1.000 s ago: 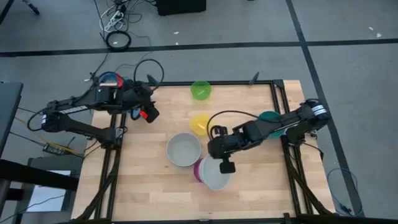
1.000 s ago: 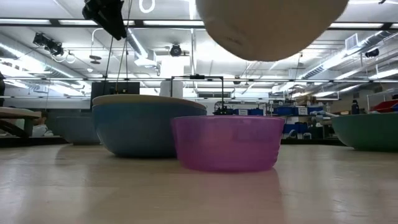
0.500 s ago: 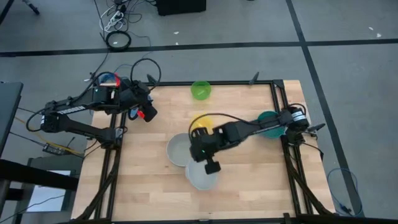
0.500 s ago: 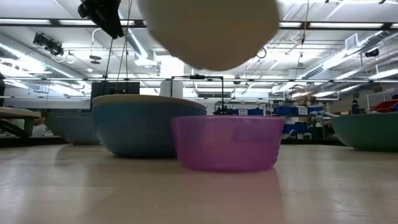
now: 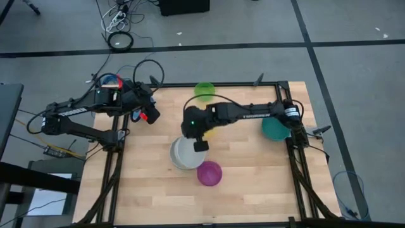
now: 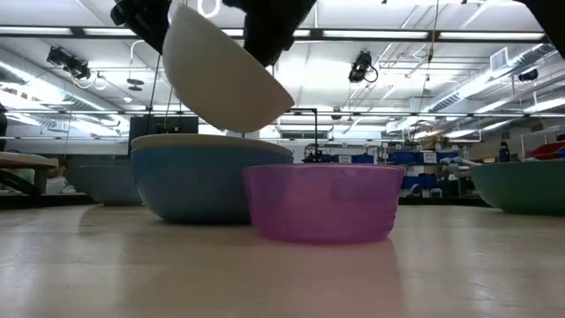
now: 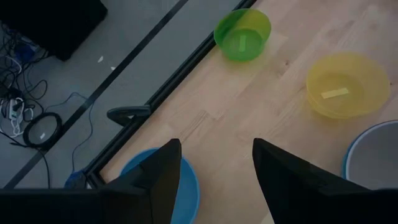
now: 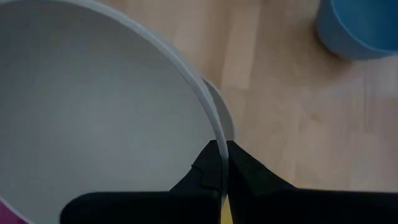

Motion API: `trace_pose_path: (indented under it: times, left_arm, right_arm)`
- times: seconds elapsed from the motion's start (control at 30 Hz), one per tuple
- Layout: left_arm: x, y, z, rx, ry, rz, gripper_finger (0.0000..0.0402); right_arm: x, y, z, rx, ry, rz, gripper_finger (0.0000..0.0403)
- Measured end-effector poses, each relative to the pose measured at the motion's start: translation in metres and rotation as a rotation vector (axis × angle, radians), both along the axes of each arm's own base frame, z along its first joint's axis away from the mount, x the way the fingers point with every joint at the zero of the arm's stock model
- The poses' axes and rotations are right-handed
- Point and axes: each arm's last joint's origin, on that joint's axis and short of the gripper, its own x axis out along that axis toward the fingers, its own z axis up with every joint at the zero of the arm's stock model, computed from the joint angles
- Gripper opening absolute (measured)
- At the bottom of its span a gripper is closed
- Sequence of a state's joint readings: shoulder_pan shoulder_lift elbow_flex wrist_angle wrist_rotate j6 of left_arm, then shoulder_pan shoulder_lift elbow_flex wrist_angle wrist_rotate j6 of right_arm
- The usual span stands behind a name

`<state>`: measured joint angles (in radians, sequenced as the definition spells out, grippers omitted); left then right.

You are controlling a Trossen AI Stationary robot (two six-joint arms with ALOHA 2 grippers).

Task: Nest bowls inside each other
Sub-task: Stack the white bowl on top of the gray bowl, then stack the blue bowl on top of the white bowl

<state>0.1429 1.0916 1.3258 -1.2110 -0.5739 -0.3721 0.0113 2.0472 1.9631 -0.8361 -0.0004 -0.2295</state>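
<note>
My right gripper [image 5: 200, 144] is shut on a large whitish bowl [image 6: 221, 75] and carries it, tilted, over a blue bowl [image 6: 199, 187] that has a whitish bowl's rim [image 8: 227, 121] showing inside it. A magenta bowl [image 5: 209, 173] stands on its base nearer the front edge. A green bowl [image 5: 204, 90] stands at the far edge, a teal one [image 5: 275, 129] at the right, and a yellow one [image 7: 345, 84] lies partly under my right arm. My left gripper [image 7: 214, 180] hangs open over another blue bowl [image 7: 183, 186] at the far left, touching nothing. My right gripper pinches the whitish bowl's rim [image 8: 217, 146], one finger inside the wall and one outside. The fingers slant down at it from the table's right and far side. The bowl hangs lifted clear, tipped, its mouth partly toward the gripper, above the blue bowl.
Black frame rails [image 5: 278, 101] run along the table's left, right and far edges. Bare wood lies along the front edge on either side of the magenta bowl. Cables lie on the floor beyond the far edge.
My right gripper has carried the whitish bowl from above the magenta bowl toward the table's left and far side, until it is over the blue bowl. The bowl has stayed tilted. The magenta bowl stayed in place.
</note>
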Motion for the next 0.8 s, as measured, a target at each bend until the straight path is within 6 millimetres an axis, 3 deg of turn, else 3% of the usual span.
trace_pose_path:
  times: [0.17, 0.5, 0.63, 0.8]
  left_arm:
    - [0.000, 0.000, 0.000, 0.000, -0.001, -0.001, 0.0209]
    - [0.000, 0.000, 0.000, -0.002, 0.001, -0.003, 0.0209]
    - [0.000, 0.000, 0.000, -0.008, 0.002, -0.006, 0.0209]
    - [-0.002, -0.001, -0.002, -0.016, 0.024, 0.000, 0.0209]
  right_arm:
    - [0.004, -0.008, -0.007, 0.037, 0.011, -0.003, 0.0000]
    - [0.020, -0.007, -0.051, 0.062, 0.110, -0.029, 0.0007]
    - [0.022, -0.008, -0.050, 0.047, 0.095, -0.046, 0.0046]
    - [0.024, -0.009, -0.030, 0.015, 0.045, -0.079, 0.0121]
